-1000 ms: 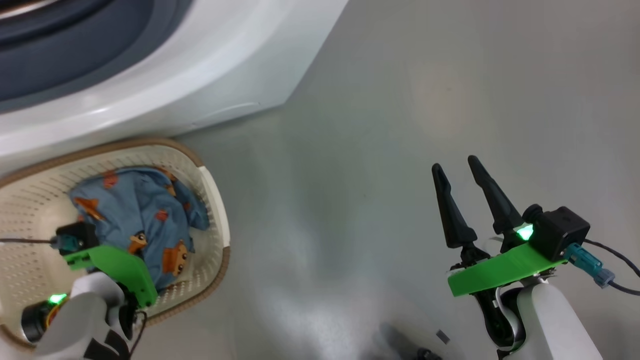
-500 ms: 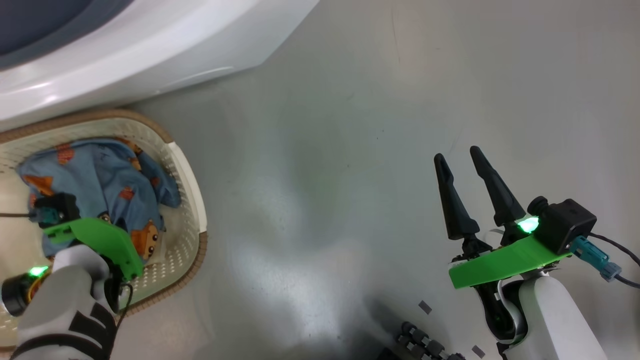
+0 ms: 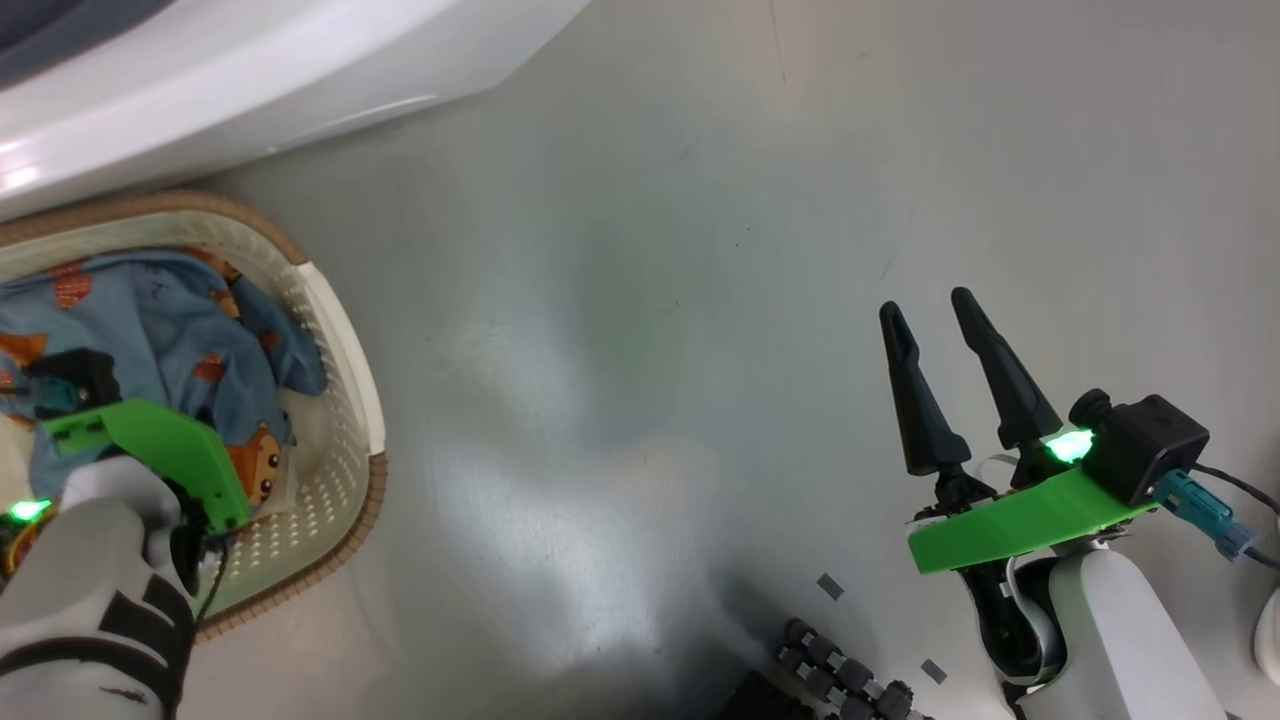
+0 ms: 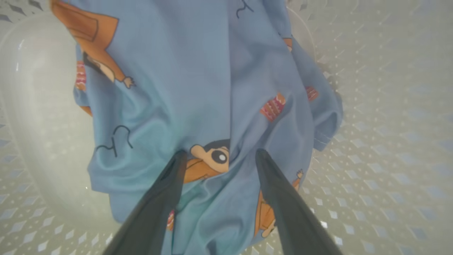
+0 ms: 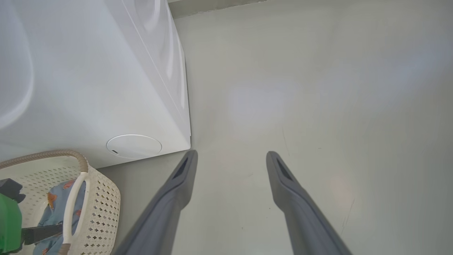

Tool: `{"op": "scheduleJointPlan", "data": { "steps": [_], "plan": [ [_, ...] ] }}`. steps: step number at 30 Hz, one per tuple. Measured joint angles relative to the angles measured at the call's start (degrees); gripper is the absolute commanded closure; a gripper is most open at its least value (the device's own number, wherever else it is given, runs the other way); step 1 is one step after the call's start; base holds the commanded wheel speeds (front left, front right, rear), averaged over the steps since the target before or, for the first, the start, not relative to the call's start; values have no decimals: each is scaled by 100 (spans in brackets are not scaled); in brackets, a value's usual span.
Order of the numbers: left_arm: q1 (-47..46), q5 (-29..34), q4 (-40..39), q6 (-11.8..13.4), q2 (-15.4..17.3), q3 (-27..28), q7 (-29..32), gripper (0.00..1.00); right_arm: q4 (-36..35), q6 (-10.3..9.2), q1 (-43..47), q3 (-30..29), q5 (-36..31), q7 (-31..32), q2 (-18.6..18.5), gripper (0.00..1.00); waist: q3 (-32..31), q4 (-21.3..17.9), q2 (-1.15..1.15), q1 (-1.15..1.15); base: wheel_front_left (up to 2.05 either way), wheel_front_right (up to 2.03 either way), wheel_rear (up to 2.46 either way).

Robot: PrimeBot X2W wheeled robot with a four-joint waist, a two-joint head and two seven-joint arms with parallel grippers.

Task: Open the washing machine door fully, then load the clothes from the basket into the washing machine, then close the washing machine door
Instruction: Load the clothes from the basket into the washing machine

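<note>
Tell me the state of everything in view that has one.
basket, upright on the floor, holding the clothes.
clothes, crumpled, not gripped.
left gripper, open, fingers down on the clothes.
right gripper, open, empty, over the floor.
washing machine, round lower cover shut.

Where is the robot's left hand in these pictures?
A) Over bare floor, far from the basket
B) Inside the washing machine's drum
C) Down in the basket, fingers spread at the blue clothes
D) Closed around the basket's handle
C: the left wrist view shows the left hand with its fingers apart, tips at the clothes, and the perforated wall of the basket around them.
</note>
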Motion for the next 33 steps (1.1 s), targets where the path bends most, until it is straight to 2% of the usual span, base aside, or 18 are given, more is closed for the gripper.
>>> {"op": "scheduleJointPlan", "data": {
  "steps": [12, 22, 23, 24, 25, 26, 27, 28, 33],
  "plan": [
    [-263, 48, 43, 35, 98, -159, 5, 0, -101, 0, 17, 1, 41, 0, -111, 0, 284, -89, 0, 0, 0, 0, 0],
    [-492, 243, 56, 170, 198, -441, 7, 2, -267, 0, 18, -64, 42, 0, -196, 0, 529, -115, 0, 0, 0, 0, 0],
    [-524, 268, 64, 202, 198, -471, 7, 11, -288, 0, 18, -71, 42, 0, -205, 0, 557, -117, 0, 0, 0, 0, 0],
    [-546, 311, 64, 226, 201, -506, 7, 27, -309, 0, 18, -79, 43, 0, -208, 0, 583, -121, 0, 0, 0, 0, 0],
    [-565, 350, 65, 248, 204, -539, 7, 51, -330, 0, 18, -85, 42, -1, -210, 0, 608, -124, 0, 0, 0, 0, 0],
    [-580, 366, 65, 268, 205, -561, 5, 60, -345, 0, 18, -88, 42, -1, -211, 0, 633, -127, 0, 0, 0, 0, 0],
    [-588, 382, 65, 268, 208, -592, 5, 73, -354, 0, 18, -91, 43, -1, -213, 0, 654, -129, 0, 0, 0, 0, 0],
    [-591, 404, 65, 268, 207, -617, 1, 100, -356, 0, 18, -99, 42, -1, -213, 0, 672, -129, 0, 0, 0, 0, 0],
    [-598, 409, 68, 268, 188, -695, -112, 100, -358, 0, 18, -159, 42, -1, -213, 0, 676, -86, 0, 0, 0, 0, 0]
  ]
}}
